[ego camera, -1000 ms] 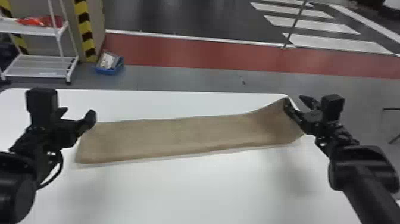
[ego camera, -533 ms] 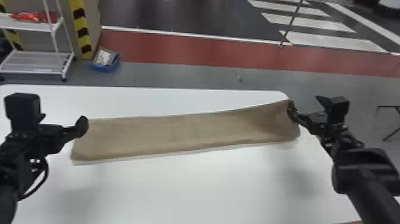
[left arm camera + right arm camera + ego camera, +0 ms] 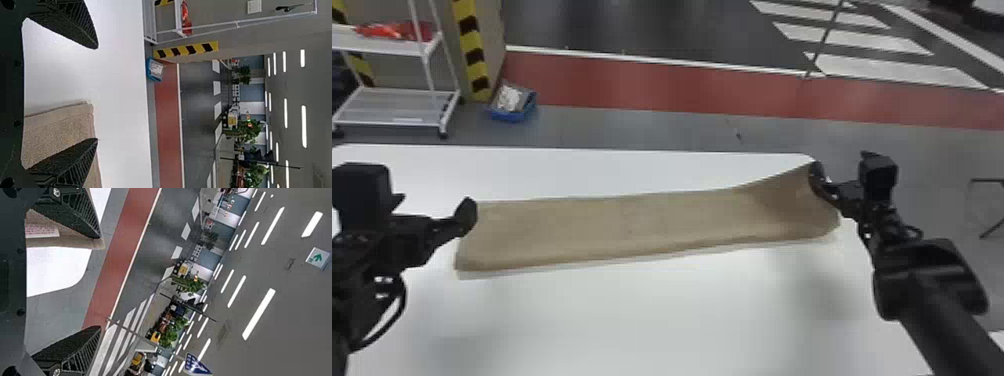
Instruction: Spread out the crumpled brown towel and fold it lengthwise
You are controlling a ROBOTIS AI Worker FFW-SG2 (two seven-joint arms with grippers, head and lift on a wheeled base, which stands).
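Lengthwise, the brown towel (image 3: pixel 632 220) is laid out as a long, narrow strip across the white bench (image 3: pixel 642 320), its left end flat. At the right end, the far corner is raised and the cloth curves up to it; a white label (image 3: pixel 42 230) is seen on the towel in the right wrist view.

The right hand (image 3: pixel 841 162) is located at that raised corner. Its two fingers are spread wide, with the towel beside one of them and nothing gripped; whether that finger is touched by the cloth cannot be told.

The left hand (image 3: pixel 435 202) is positioned by the towel's left end. Its fingers are also wide apart, nothing is held, and part of the towel is overlapped by one finger in the left wrist view.

Beyond the bench, a blue bin (image 3: pixel 514 114) is noted on the floor near a striped post (image 3: pixel 472 55). A red item (image 3: pixel 392 31) is carried on the upper shelf of a white cart (image 3: pixel 424 49), farther left.
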